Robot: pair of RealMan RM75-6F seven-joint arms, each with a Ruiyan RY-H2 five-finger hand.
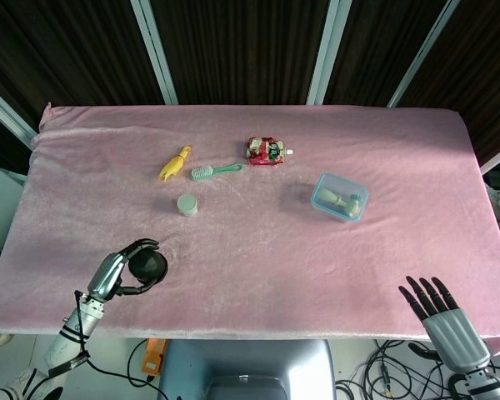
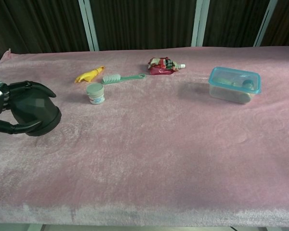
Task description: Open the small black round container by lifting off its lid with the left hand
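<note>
Left hand (image 2: 7,111) grips the black round container (image 2: 36,115) above the pink cloth (image 2: 159,144)
</note>
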